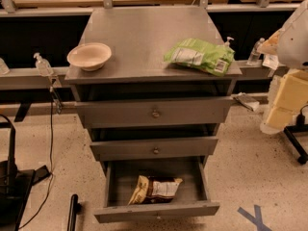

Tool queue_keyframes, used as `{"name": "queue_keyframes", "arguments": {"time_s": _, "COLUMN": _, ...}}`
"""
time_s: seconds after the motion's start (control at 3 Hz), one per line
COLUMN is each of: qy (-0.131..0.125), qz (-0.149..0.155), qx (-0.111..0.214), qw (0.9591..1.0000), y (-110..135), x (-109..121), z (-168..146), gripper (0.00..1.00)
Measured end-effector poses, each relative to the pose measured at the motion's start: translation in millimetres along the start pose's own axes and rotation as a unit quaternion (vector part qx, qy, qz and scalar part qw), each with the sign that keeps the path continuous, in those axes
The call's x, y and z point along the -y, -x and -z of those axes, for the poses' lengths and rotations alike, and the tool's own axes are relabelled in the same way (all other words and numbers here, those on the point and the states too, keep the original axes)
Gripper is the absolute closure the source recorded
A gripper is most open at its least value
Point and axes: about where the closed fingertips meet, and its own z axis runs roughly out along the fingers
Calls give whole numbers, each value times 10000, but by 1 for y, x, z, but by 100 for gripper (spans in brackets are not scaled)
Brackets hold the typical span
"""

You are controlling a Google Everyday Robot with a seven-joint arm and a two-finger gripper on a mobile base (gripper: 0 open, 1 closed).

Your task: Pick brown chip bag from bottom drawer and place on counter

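The brown chip bag [154, 189] lies flat inside the open bottom drawer [156, 210], left of its middle, with cream-yellow ends and a white label panel facing up. The counter [144, 37] is the grey metal top of the cabinet. My white rounded gripper shows at the right edge, level with the counter and well apart from the bag.
A cream bowl [89, 56] sits on the counter's front left. A light green bag [199, 56] lies on its front right. The two upper drawers with knobs [155, 113] are slightly open. Bottles [42, 64] stand on the side ledges.
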Motion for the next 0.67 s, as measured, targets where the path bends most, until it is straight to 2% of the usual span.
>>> {"name": "queue_keyframes", "arguments": {"time_s": 0.33, "qy": -1, "qz": 0, "qx": 0, "qw": 10000, "y": 0, "x": 0, "z": 0, "gripper": 0}}
{"name": "queue_keyframes", "arguments": {"time_s": 0.67, "qy": 93, "qz": 157, "qx": 345, "qw": 9992, "y": 14, "x": 3, "z": -11, "gripper": 0}}
